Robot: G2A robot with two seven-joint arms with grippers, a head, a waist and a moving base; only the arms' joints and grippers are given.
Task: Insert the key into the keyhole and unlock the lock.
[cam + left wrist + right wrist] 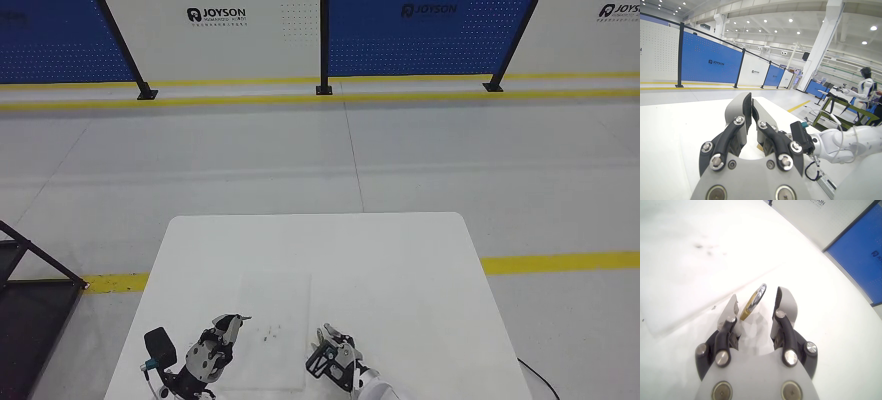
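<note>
A brass padlock (748, 308) with a chrome shackle (760, 292) stands on edge on the white table (400, 260). It sits between the fingers of my right gripper (757, 294), which is open, and leans toward one finger (733, 306). My left gripper (752, 99) is held a little above the table beside it, near the front edge, shut with its black pads (747, 109) almost touching. I cannot tell whether anything thin is pinched between them. In the top view the left gripper (230, 325) and right gripper (328, 338) lie side by side.
A thin clear sheet (270, 310) lies on the table between the two grippers, with a few dark specks (268, 335) on it. The right arm (838, 144) and its cable sit close beside the left gripper. Blue and white barrier panels (320, 40) stand far behind.
</note>
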